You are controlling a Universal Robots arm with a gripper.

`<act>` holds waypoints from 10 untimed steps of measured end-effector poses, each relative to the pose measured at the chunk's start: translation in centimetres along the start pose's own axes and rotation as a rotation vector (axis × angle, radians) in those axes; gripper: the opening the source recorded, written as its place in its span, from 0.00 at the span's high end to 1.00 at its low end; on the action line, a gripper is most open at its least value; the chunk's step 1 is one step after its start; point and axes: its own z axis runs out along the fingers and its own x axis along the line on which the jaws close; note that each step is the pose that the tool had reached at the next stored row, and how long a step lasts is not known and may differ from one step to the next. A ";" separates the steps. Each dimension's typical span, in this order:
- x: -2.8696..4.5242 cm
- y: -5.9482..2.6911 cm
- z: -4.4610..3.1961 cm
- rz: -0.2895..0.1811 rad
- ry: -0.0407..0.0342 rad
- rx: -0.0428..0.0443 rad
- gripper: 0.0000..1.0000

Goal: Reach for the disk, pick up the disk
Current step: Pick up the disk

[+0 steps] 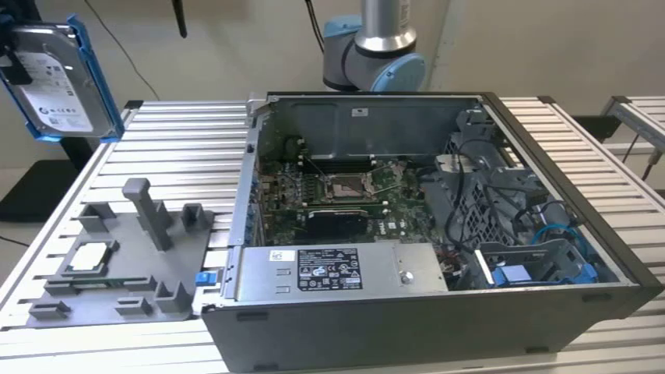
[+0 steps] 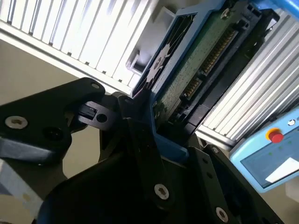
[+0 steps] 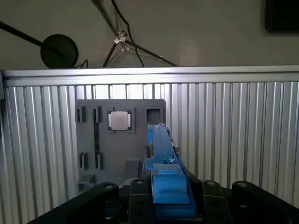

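Item: the disk (image 1: 61,78), silver with a white label and blue rails.
Location: held upright in the air, clear of the table, at the exterior view's upper left. Its outer side runs off the frame edge.
Holder: gripper (image 3: 169,200), black fingers (image 2: 142,140) clamped against the disk's blue rail. The contact faces are hidden behind the rail. The second wrist view shows the disk's green circuit-board underside.
Beneath: slatted aluminium table (image 1: 177,148) and a grey fixture tray (image 1: 135,273) with a small square chip (image 1: 89,255) seated in it.
Beside the tray, on the exterior view's right: open computer case (image 1: 416,234).
Behind the case: arm joint (image 1: 372,54), its top cut off.
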 end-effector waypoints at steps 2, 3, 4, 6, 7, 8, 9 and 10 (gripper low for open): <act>-0.01 -0.02 -0.79 -0.001 0.0000 0.0001 1.00; -0.01 -0.04 -1.12 -0.001 -0.0001 0.0002 1.00; -0.02 -0.05 -1.44 -0.001 0.0000 0.0001 1.00; -0.02 -0.07 -1.92 -0.002 -0.0001 0.0001 1.00; -0.02 -0.07 -2.14 -0.002 -0.0001 0.0001 1.00; -0.02 -0.08 -2.34 -0.002 -0.0001 0.0001 1.00; -0.03 -0.09 -2.52 -0.002 -0.0001 0.0000 1.00; -0.03 -0.10 -2.69 -0.003 -0.0001 0.0000 1.00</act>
